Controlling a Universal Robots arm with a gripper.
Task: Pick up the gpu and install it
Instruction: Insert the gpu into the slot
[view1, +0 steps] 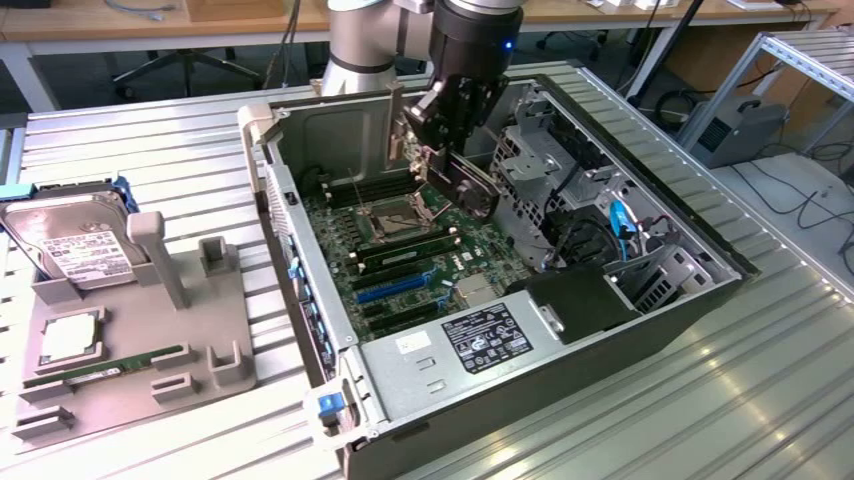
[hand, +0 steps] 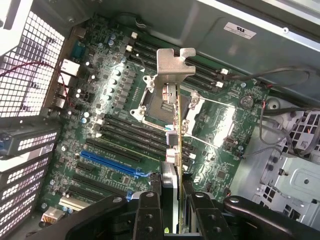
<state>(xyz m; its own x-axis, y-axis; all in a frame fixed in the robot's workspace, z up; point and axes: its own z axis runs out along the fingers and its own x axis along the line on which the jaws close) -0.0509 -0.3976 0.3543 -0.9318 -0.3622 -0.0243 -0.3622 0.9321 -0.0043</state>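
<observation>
Inside the open computer case (view1: 667, 310), my gripper (view1: 438, 135) hangs shut on the gpu (view1: 470, 188), a dark flat card held above the green motherboard (view1: 400, 270). The card is tilted, with its lower edge over the area beside the CPU socket (view1: 400, 213). In the wrist view I see the gpu (hand: 173, 131) edge-on between my two black fingers (hand: 148, 212), its silver bracket (hand: 175, 62) at the far end. It hovers over the CPU socket (hand: 150, 102), apart from the board. The blue expansion slot (hand: 107, 162) lies off to one side.
A grey parts tray (view1: 200, 340) sits at the exterior view's left with a hard drive (view1: 74, 245), a CPU (view1: 74, 340) and a green memory stick (view1: 127, 362). Drive cages and cables (view1: 607, 230) crowd the case's right side. A metal fan grille (hand: 27, 65) borders the board.
</observation>
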